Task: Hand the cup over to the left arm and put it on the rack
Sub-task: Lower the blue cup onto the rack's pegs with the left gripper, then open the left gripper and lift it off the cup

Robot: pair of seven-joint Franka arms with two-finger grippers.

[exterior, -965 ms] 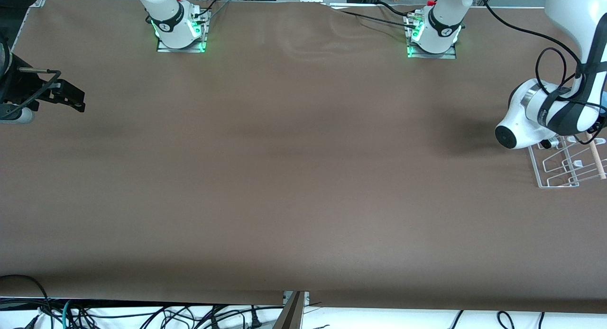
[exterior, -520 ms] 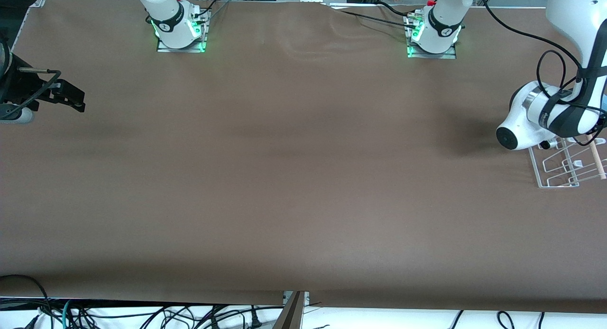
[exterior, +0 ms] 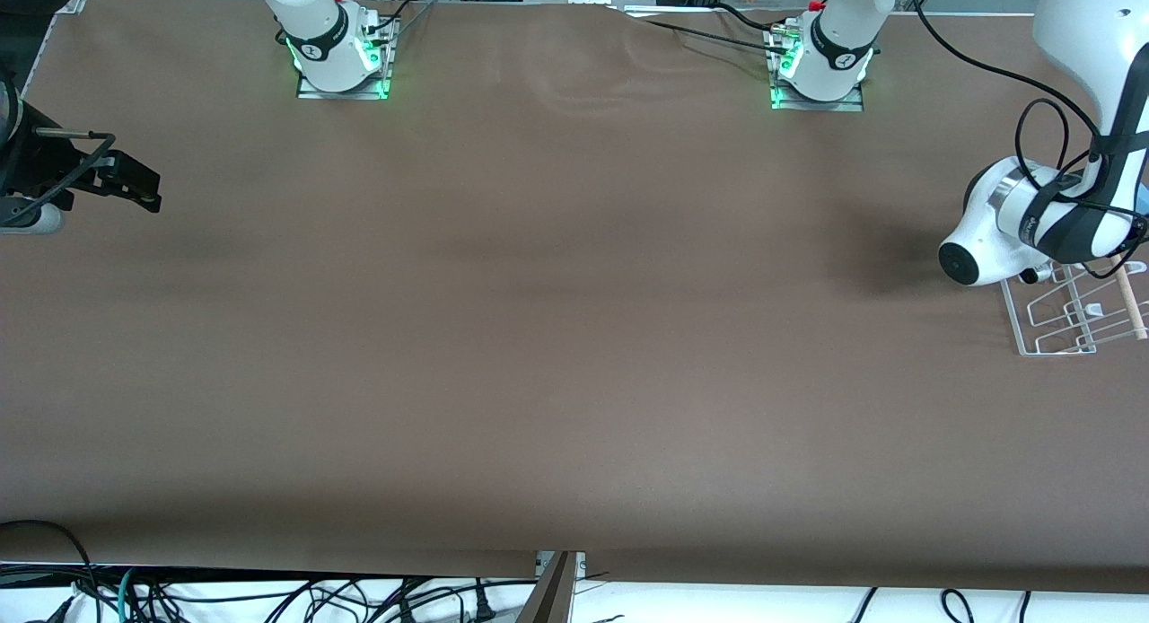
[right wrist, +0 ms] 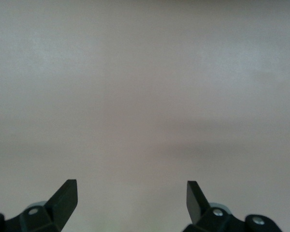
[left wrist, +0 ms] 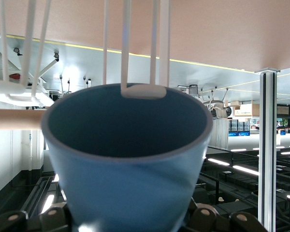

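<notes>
In the left wrist view the light-blue cup (left wrist: 125, 159) fills the space between my left gripper's jaws (left wrist: 130, 215), which are shut on its base. The cup's open mouth faces the white wire rack (left wrist: 127, 48), and one white peg tip (left wrist: 144, 91) sits at the rim. The pale wooden rod (left wrist: 14, 118) runs beside the cup. In the front view the left arm's wrist (exterior: 1032, 219) hangs over the rack (exterior: 1059, 322) at the left arm's end of the table and hides gripper and cup. My right gripper (right wrist: 130, 193) is open and empty, waiting at the right arm's end (exterior: 135, 188).
The rack's wooden rod (exterior: 1127, 304) lies along the rack's edge toward the table end. The two arm bases (exterior: 341, 57) (exterior: 817, 66) stand along the table's back edge. Black cables (exterior: 1041, 129) loop by the left arm's wrist. The brown table top (exterior: 556, 318) is bare.
The left arm's wrist has sunk slightly over the rack. The right arm has not moved.
</notes>
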